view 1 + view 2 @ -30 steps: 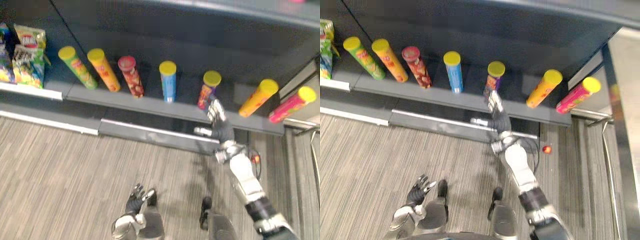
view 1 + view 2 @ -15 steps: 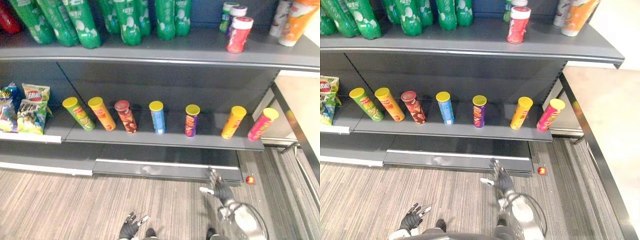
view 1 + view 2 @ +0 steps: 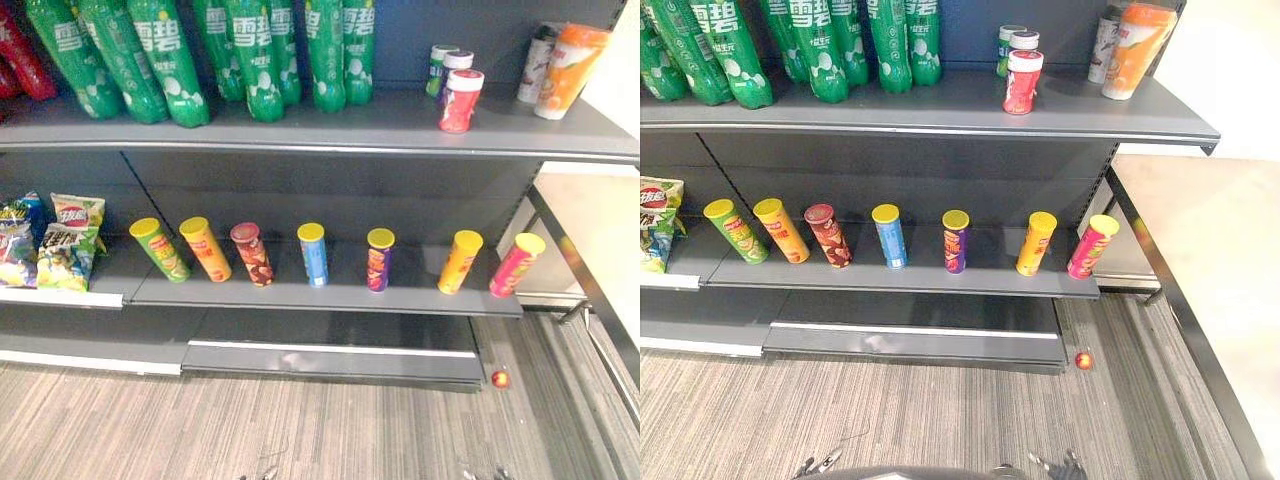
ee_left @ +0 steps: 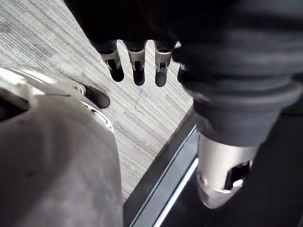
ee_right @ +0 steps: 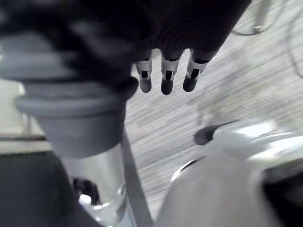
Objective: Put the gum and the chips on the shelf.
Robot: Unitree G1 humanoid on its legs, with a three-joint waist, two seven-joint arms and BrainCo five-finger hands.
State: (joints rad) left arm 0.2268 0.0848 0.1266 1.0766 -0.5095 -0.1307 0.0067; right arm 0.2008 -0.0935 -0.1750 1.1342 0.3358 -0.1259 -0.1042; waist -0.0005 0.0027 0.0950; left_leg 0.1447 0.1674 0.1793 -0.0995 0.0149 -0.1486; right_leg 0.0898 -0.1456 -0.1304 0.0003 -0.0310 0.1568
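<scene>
We face a grey shelf unit [image 3: 330,300] on striped grey carpet [image 3: 200,430]. The chip tubes [image 3: 313,253] stand along its lower shelf and the gum tubs [image 3: 460,100] above, well apart from our left hand [image 4: 138,71] and right hand [image 5: 166,78], both hanging straight-fingered and empty over the carpet.

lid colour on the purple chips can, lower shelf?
Yellow; the purple chips can shows best in the right eye view.

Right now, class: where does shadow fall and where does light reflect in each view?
Left eye view: the upper shelf shades the lower shelf; a pale glint lies on the base panel. Right eye view: the white wall and pale tabletop right of the rack are brightest. Left wrist view: the left hand catches glints above the striped floor.
</scene>
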